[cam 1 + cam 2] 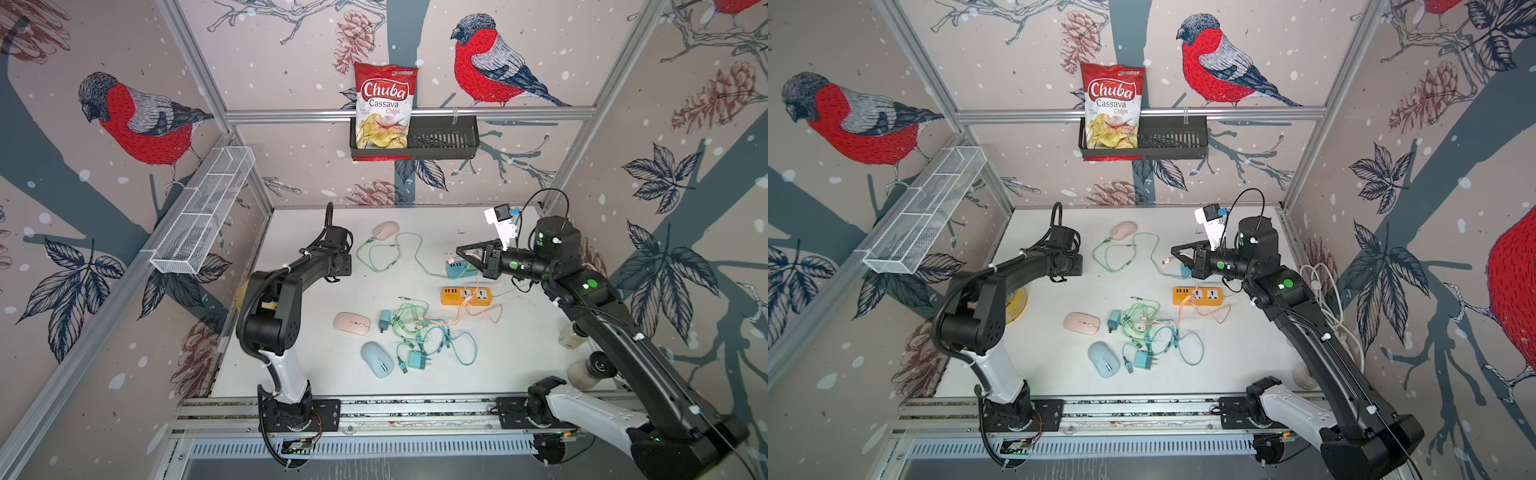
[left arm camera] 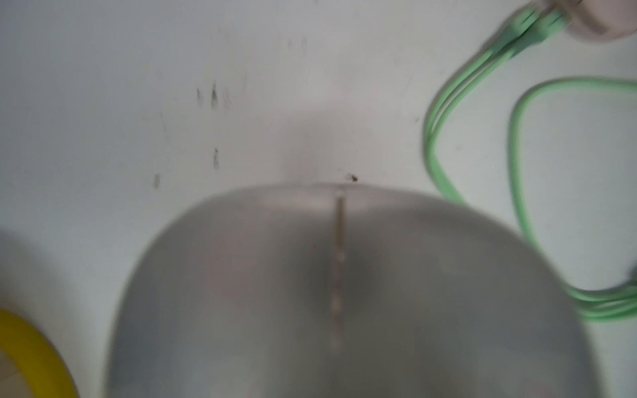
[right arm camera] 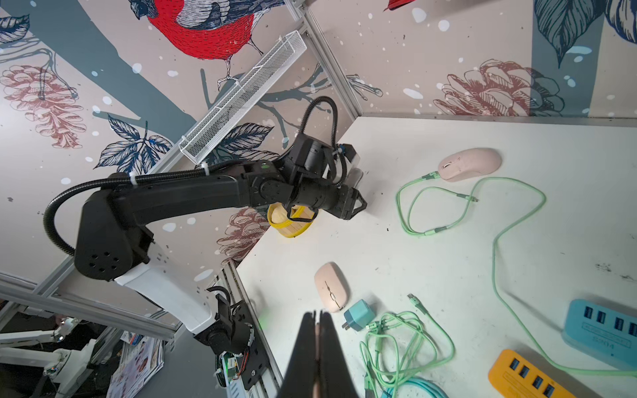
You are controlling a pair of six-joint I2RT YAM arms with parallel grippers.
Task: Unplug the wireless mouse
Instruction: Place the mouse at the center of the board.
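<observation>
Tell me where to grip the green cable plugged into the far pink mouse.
Grip the green connector at the front of the pink mouse, not the slack cable. It lies flat and low, so probably come from above, jaws across its narrow sides.

Both arms are matte black with a white lower link. The left arm (image 1: 274, 291) carries a ribbed black conduit (image 3: 165, 176) cinched by white zip ties, and the right arm (image 1: 615, 328) bears bright green round marks (image 1: 590, 284). Black base plates (image 1: 328, 415) show small screws. The right gripper (image 3: 317, 313) is plain: slim, black, tapered fingers.
</observation>
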